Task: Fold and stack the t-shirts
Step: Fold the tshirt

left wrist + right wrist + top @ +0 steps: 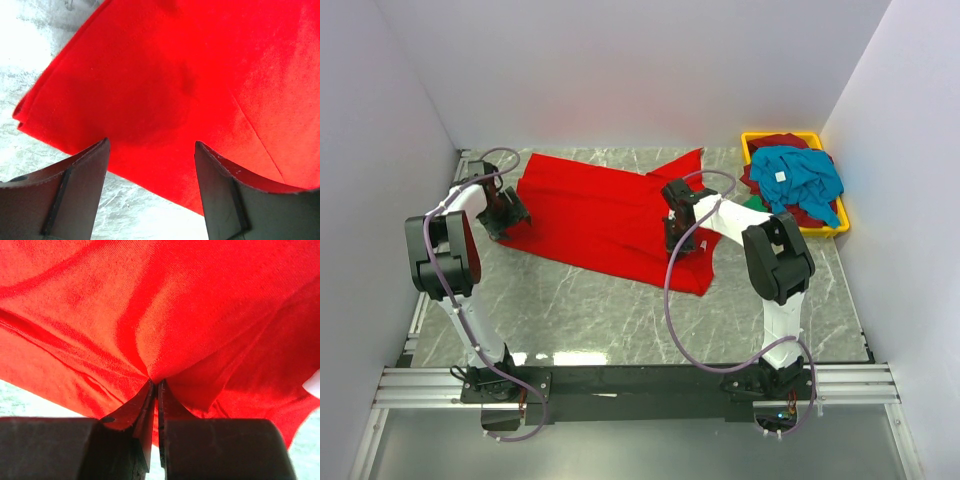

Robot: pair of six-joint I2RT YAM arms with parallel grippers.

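Where the table (580,310) is running out toward 9 o'clock in the top view, the left gripper (505,213) is sitting at the left edge of the red t-shirt (590,215). In the left wrist view the left gripper (150,145) is showing its jaws standing wide apart, gripping nothing. The red t-shirt (175,75) is lying beneath and ahead of them, its doubled edge running off toward 9 o'clock. Whether the fingertips are touching cloth: cannot tell.

The shirt is spreading across the middle of the table, one corner pointing to 12 o'clock. Its right part is being partly covered by the right arm.

The right gripper (678,238) is hard to make out from above, dark against its own wrist. Seen from the right wrist, the right gripper (154,382) is closed to a thin slit and pinching a fold of the red t-shirt (200,305), the cloth puckering toward the pinch. A white patch (312,384) is being cut off at the 3 o'clock edge; unidentifiable.

At 2 o'clock on the table the yellow bin (752,137) is holding a heap. The teal-blue t-shirt (800,178) is lying on top, its white tag (781,177) facing up. The maroon t-shirt (790,141) is showing underneath at 12 o'clock. The green t-shirt (752,203) is peeking out at 8 o'clock, mostly hidden.
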